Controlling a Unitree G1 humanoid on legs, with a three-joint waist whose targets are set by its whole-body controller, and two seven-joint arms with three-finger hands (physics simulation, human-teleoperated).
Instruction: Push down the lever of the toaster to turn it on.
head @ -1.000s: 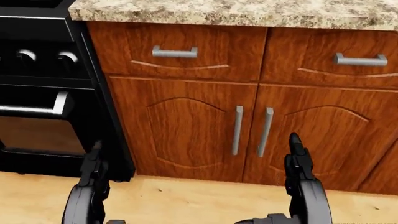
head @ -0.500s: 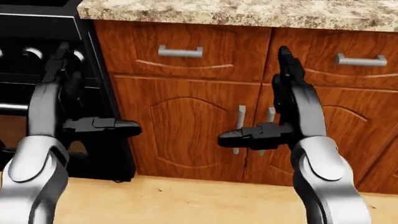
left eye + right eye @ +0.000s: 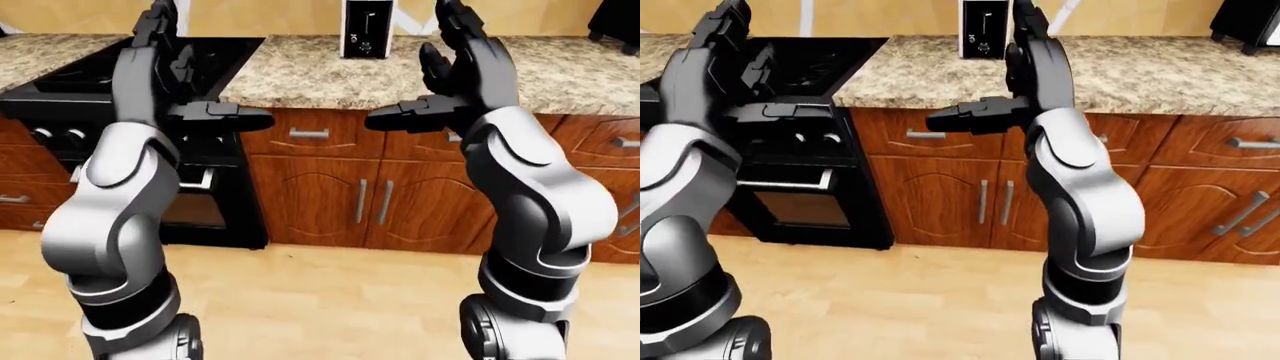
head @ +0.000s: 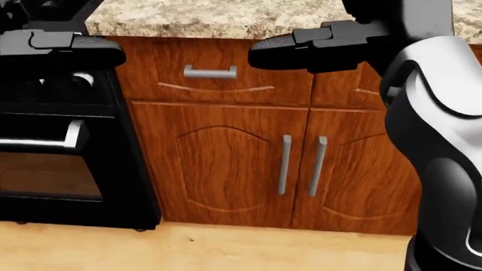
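The toaster (image 3: 366, 28) stands upright on the speckled granite worktop (image 3: 330, 71) at the top middle of the left-eye view, set close to the yellow wall. It is a tall, narrow box whose long axis runs vertically. Its narrow end turns toward the camera: white edges around a black panel with a round knob low on it. Its top is cut off by the upper edge of the picture, and the lever cannot be made out with certainty.

Both arms are raised in front of the camera, well short of the toaster. The left hand (image 3: 165, 56) is held up over the black stove (image 3: 150, 67) at the left, its fingers (image 3: 157, 19) pointing up and spread, with the thumb jutting out level toward the middle of the view; it grips nothing. The right hand (image 3: 462, 67) stands just right of the toaster in the left-eye view. Its fingers also point upward and apart, the thumb reaching level toward the left, and it too is empty.

Below the worktop run brown wooden cabinets (image 4: 226, 164) with metal bar handles, beside the stove's oven door (image 4: 45, 169). The floor (image 3: 320, 300) is pale wood.
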